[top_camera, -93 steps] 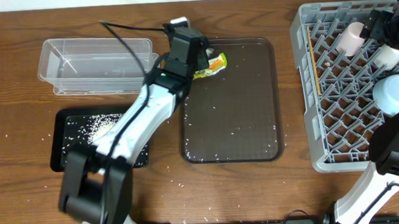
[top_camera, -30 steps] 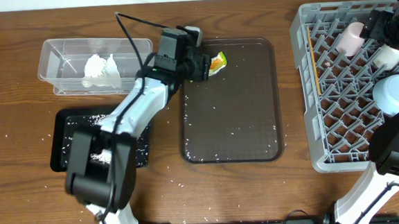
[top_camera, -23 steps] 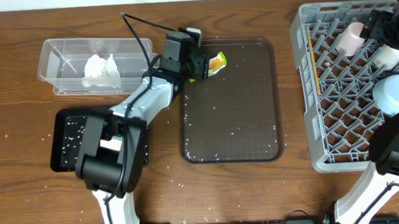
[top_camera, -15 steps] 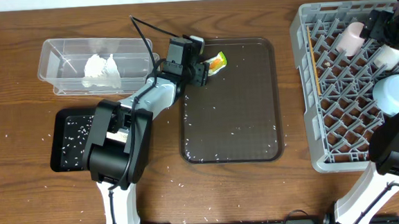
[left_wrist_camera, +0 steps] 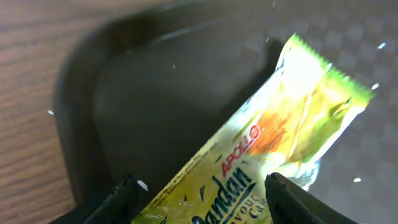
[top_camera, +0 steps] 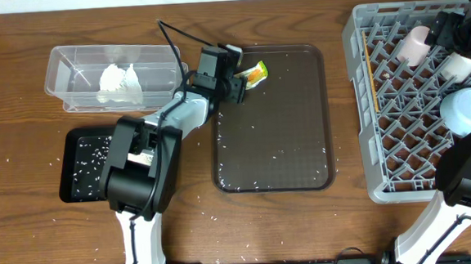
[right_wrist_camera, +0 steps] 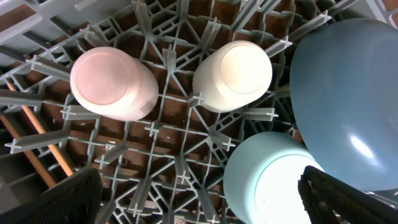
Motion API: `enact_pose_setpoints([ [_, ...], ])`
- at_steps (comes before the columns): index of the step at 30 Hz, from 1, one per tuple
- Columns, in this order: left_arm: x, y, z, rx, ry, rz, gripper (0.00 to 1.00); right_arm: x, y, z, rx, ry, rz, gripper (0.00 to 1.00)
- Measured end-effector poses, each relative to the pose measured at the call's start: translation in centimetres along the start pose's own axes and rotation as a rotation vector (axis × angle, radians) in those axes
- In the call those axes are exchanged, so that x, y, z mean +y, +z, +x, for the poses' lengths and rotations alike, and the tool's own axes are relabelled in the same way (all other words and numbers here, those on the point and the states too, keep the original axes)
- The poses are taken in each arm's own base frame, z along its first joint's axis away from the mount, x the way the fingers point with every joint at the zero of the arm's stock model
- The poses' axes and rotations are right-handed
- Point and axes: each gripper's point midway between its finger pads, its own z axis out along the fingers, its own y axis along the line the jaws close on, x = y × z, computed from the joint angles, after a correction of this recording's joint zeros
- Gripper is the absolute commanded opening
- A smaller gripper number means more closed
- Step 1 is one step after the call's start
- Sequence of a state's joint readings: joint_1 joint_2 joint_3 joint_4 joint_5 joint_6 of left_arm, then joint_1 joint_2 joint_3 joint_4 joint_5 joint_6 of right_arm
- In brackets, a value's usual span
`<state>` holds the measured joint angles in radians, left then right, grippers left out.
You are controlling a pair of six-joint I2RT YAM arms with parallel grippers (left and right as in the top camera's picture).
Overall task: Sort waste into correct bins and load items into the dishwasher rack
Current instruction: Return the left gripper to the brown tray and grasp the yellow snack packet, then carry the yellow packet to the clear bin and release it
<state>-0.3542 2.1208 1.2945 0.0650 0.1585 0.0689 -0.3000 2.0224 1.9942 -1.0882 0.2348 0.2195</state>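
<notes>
Between the left gripper's (left_wrist_camera: pixel 199 199) spread fingers (left_wrist_camera: pixel 124 196) lies a glossy yellow-green wrapper (left_wrist_camera: pixel 273 155), orange-centred.

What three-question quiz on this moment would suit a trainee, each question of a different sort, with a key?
1. True or false: the yellow-green wrapper lies in the clear tub.
2. Which item stands next to the white cup in the dishwasher rack? A) pink cup B) black tray C) fork
3. Fill in: the crumpled napkin sits in the ____ tub.

Key
1. False: it lies on the brown serving tray, with the left gripper open on either side of it.
2. A
3. clear
</notes>
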Motion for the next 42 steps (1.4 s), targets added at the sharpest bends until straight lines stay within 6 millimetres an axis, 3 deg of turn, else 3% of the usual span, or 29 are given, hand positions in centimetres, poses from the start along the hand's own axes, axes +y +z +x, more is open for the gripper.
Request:
enact_pose_setpoints([
  [5, 0.1, 0.4, 0.5, 0.012, 0.008, -0.001, 0.57, 0.0, 0.0, 0.0, 0.000, 0.000, 0.000, 0.99],
  [15, -0.4, 0.3, 0.8, 0.026, 0.010, 0.005, 0.08, 0.0, 0.0, 0.0, 0.000, 0.000, 0.000, 0.99],
  [22, -1.1, -1.3, -0.7, 0.001, -0.043, 0.018, 0.06, 0.0, 0.0, 0.0, 0.000, 0.000, 0.000, 0.99],
  [28, -0.9, -6.7, -5.6, -0.118, -0.140, 0.012, 0.06, 0.0, 0.0, 0.0, 0.000, 0.000, 0.000, 0.99],
  [30, 0.1, -9.0, -6.8, -0.147, -0.225, -0.025, 0.06, 0.0, 0.0, 0.0, 0.000, 0.000, 0.000, 0.99],
  [33, 3.3, -12.2, -7.3, -0.177, -0.396, -0.134, 0.06, 0.0, 0.0, 0.0, 0.000, 0.000, 0.000, 0.99],
  [37, 9.1, -15.6, -5.7, -0.201, -0.715, -0.320, 0.06, 0.0, 0.0, 0.0, 0.000, 0.000, 0.000, 0.99],
  [42, 14.3, -17.3, -3.3, -0.244, -1.036, -0.458, 0.06, 0.0, 0.0, 0.0, 0.000, 0.000, 0.000, 0.99],
])
